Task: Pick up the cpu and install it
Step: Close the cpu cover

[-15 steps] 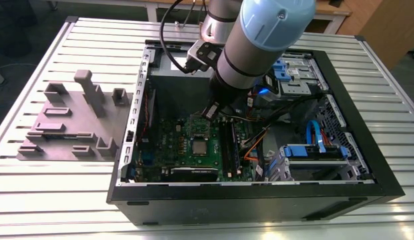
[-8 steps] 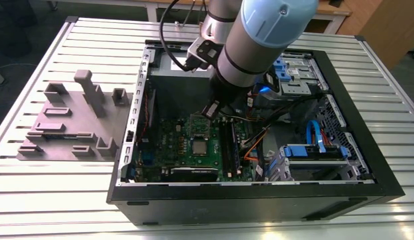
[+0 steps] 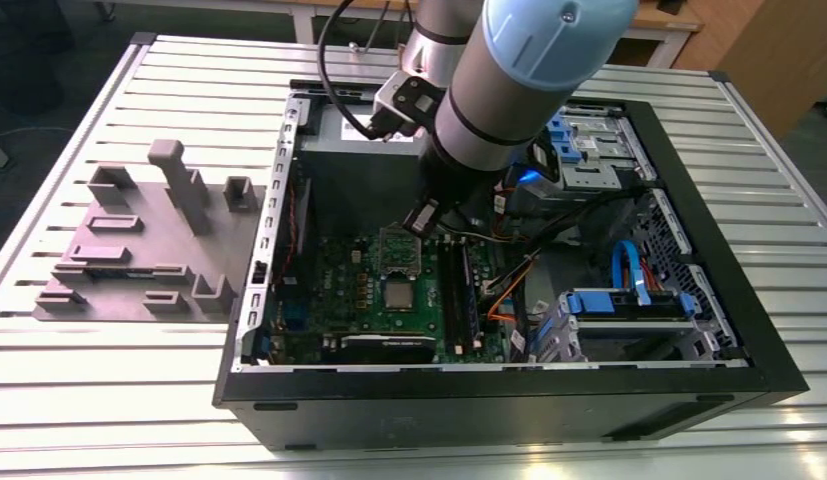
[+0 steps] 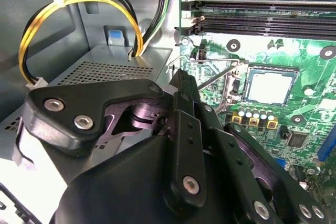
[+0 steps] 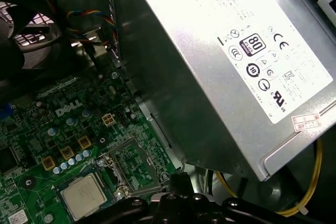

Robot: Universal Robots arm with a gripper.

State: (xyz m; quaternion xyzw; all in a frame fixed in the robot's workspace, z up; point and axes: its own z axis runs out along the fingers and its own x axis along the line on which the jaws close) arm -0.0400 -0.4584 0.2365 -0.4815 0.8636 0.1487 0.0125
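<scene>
The near wall of the open black metal computer case (image 3: 520, 385) rose from the slatted aluminium table (image 3: 120, 400), and its rim boxed in the interior on every side. Toward the exterior view's right, a blue-fronted drive cage (image 3: 627, 300) and loose orange cables (image 3: 507, 290) crowded the case floor. Outside the case, at the exterior view's left, stood the purple-grey plastic tray with raised blocks (image 3: 133, 250). Between them the green motherboard (image 3: 320, 290) lay flat, with open room above it.

The cpu (image 3: 402, 293), a small flat square chip with a silvery-grey metal top and pale rim, sat level in its socket on that board. In the first wrist view its hinged metal retaining frame (image 5: 134, 163) lay swung open just beside it.

Beyond the chip, the black linkage gripper (image 4: 184, 80) hung near the socket but apart from the cpu, clenched tip against tip and grasping nothing. Farthest back, the big grey metal power-supply box with a white label (image 5: 210, 66) walled off that side.
</scene>
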